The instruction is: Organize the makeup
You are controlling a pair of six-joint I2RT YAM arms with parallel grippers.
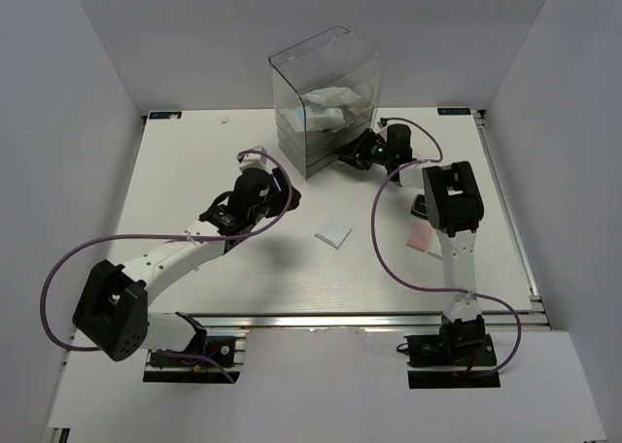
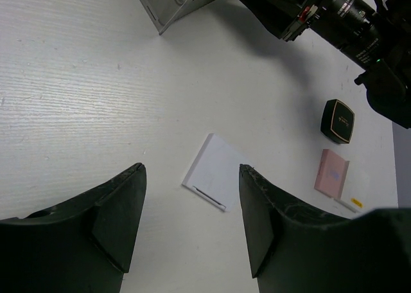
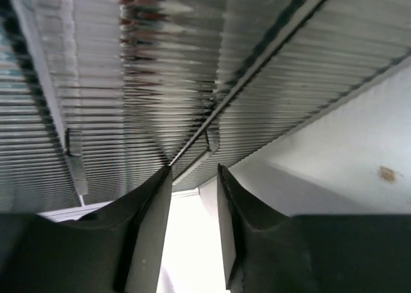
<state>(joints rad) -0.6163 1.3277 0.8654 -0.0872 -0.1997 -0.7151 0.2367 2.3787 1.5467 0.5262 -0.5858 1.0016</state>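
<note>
My left gripper is open and empty, high over the table; in the left wrist view a white pad lies just beyond its fingertips. The pad is mid-table in the top view. A pink square palette and a black square compact lie to its right, by the right arm. My right gripper is at the front foot of the clear drawer box. Its jaws stand narrowly apart with nothing between them, just short of a drawer handle. White packets lie in the box's top.
A small white item with a yellow mark lies beside the pink palette. The right arm reaches across the right half of the table and partly hides the compact from above. The ribbed drawer fronts fill the right wrist view.
</note>
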